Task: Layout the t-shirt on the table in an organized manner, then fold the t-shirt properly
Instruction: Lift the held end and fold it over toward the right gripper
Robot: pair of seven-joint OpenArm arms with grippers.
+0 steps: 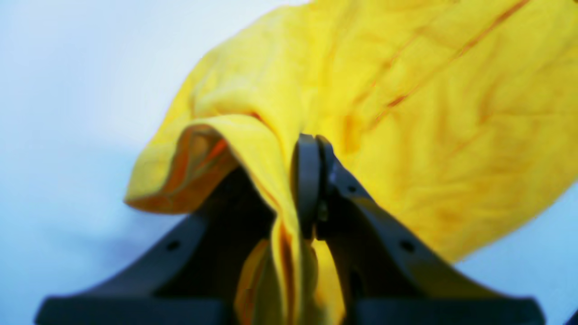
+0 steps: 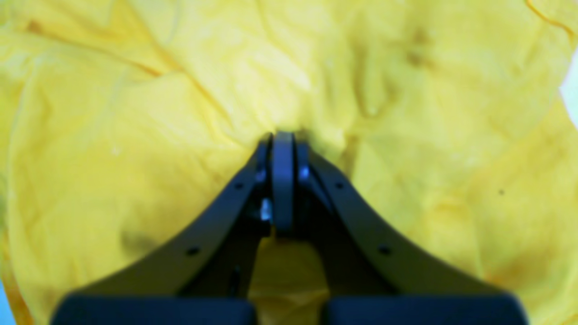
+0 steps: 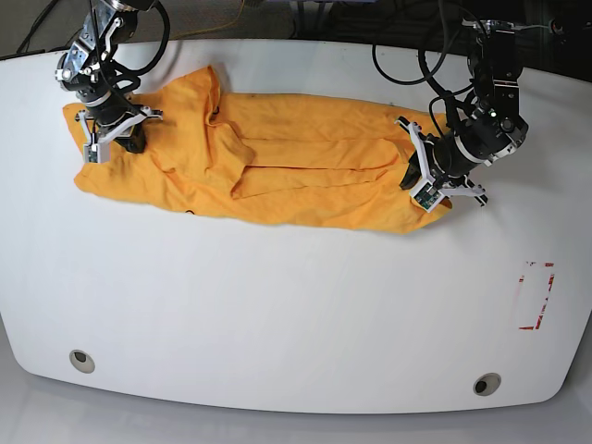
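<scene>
Across the far side of the table [image 3: 277, 324] the shirt [image 3: 277, 171] lay stretched but rumpled, so this looked like the layout step. Left fingers [image 1: 311, 180] and right fingers [image 2: 283, 149] were clenched on opposite ends; next probably needed pulling apart to flatten wrinkles.

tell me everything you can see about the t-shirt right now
The t-shirt is plain orange-yellow, thin wrinkly fabric, stretched in a long rumpled band across the far half of the white table, with creases and overlapping folds along its middle. The left gripper is shut on a bunched edge at one end, fabric draping over a finger. The right gripper is shut at the other end, pressed into the cloth.
</scene>
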